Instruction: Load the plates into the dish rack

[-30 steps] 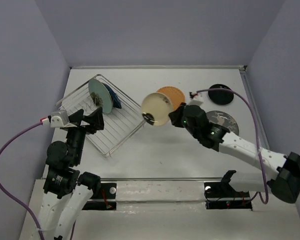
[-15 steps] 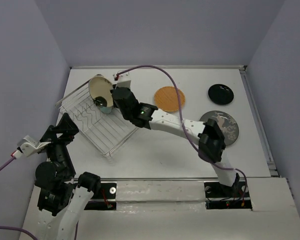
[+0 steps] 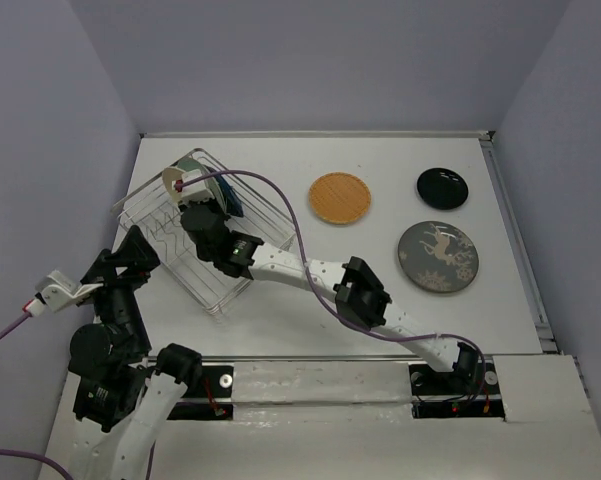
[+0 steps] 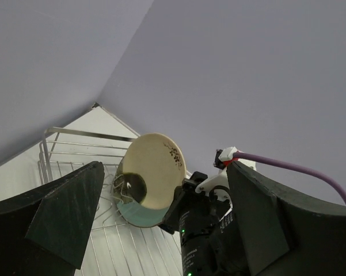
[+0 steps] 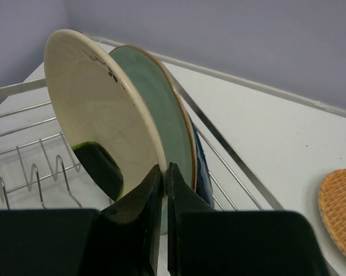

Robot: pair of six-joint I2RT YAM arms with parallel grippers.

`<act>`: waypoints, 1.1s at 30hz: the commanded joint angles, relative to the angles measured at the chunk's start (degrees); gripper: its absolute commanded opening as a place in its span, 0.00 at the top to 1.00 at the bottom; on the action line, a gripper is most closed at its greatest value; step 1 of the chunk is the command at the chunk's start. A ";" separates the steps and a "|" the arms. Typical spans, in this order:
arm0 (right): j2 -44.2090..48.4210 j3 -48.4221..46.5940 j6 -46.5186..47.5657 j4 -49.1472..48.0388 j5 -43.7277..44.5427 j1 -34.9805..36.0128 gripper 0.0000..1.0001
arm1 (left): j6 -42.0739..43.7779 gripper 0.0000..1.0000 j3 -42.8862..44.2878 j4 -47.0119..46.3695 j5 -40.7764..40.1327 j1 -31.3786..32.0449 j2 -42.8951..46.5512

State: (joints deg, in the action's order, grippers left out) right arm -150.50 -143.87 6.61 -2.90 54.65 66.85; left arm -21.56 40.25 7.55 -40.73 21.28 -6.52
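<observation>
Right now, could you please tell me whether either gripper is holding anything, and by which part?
The right gripper pinches the small cream plate by its lower rim; the left gripper is open and empty.

The dish rack (image 3: 212, 288) is bright, bare metal wire. In it, the cream plate (image 5: 98, 109) and teal plate (image 5: 161, 109) look smooth and glazed. Right of the rack, the orange plate (image 3: 339, 197) looks rough and woven, the black plate (image 3: 442, 187) glossy, the surface (image 3: 380, 290) matt white.

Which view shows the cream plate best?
Right wrist: the cream plate looms large at left, face visible, rim pinched by the right gripper. Left wrist shows its face smaller; top external shows only a thin edge.
</observation>
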 commanded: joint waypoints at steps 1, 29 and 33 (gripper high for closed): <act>-0.58 -2.90 7.10 -11.17 6.69 -0.40 0.93 | -0.24 0.01 0.44 -3.86 0.38 0.08 1.08; -3.22 0.52 -4.85 -7.39 4.50 1.27 0.93 | 0.12 0.01 -0.35 -4.91 3.29 -0.10 0.64; -0.34 1.49 -6.35 -7.30 1.77 1.79 0.66 | 0.20 0.01 -0.44 -4.91 3.64 -0.10 0.28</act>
State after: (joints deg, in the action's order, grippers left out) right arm -154.30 -142.43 3.62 -7.49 57.98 67.64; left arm -21.54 40.10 5.87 -36.97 21.28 -6.09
